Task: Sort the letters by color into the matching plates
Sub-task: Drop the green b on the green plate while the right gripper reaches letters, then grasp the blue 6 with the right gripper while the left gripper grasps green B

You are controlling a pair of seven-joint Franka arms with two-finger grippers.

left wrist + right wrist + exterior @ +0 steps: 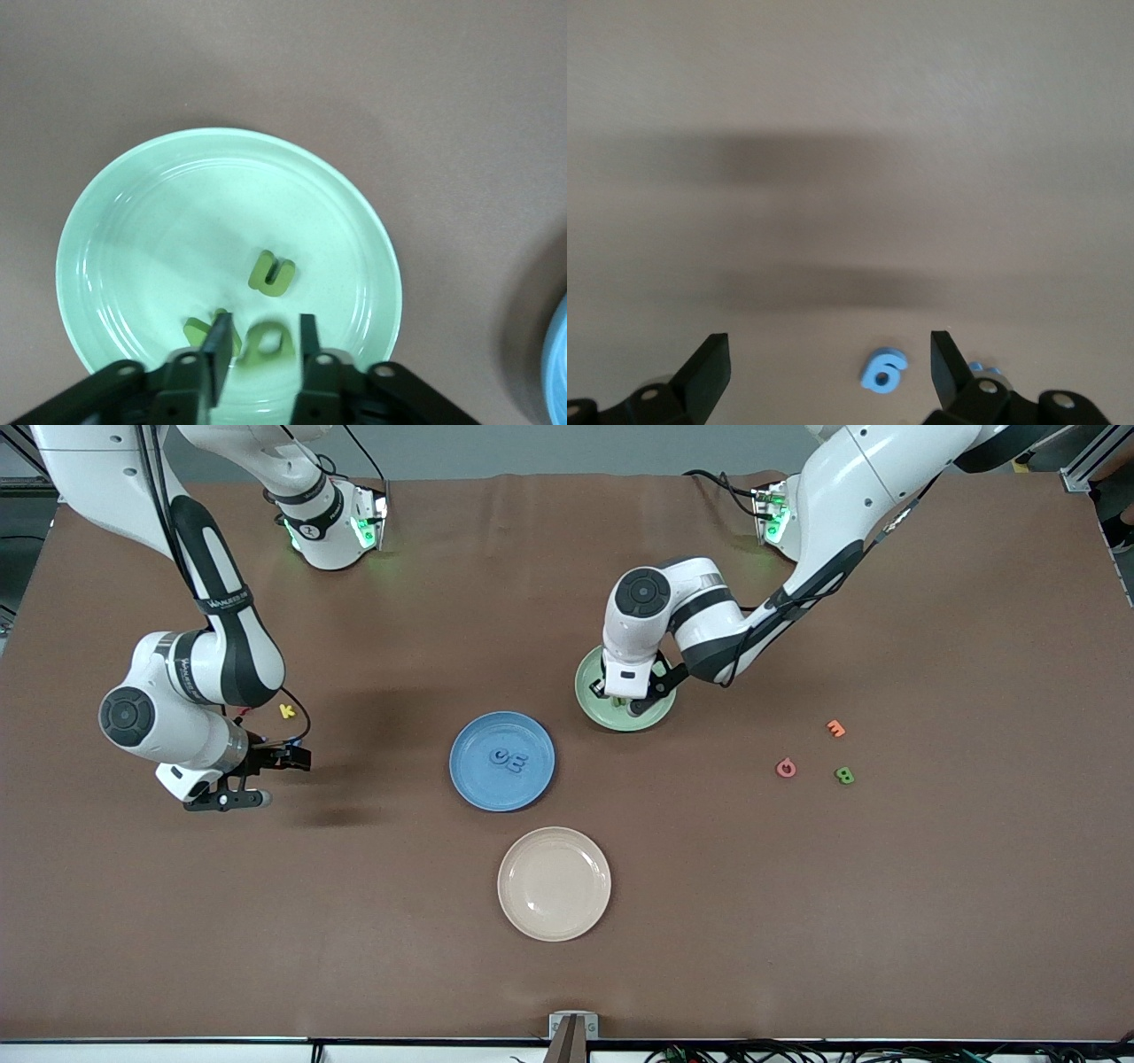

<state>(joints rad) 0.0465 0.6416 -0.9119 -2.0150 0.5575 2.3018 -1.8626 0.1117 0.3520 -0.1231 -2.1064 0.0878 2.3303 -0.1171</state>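
Note:
The pale green plate (609, 719) sits mid-table, with my left gripper (631, 705) low over it. In the left wrist view the plate (177, 221) holds three green letters: one (272, 273) near the middle, one (200, 331) beside a finger, and one (270, 341) between the slightly parted fingers of the left gripper (262, 347). The blue plate (469, 779) holds two blue letters (509, 759). My right gripper (257, 779) hangs open over bare table at the right arm's end. A blue "6" (883, 370) lies on the table between the fingers of the right gripper (830, 372).
A cream plate (554, 883) lies nearer to the front camera than the blue plate. A yellow letter (286, 710) lies by the right arm. Orange (835, 728), pink (786, 767) and green (844, 775) letters lie toward the left arm's end.

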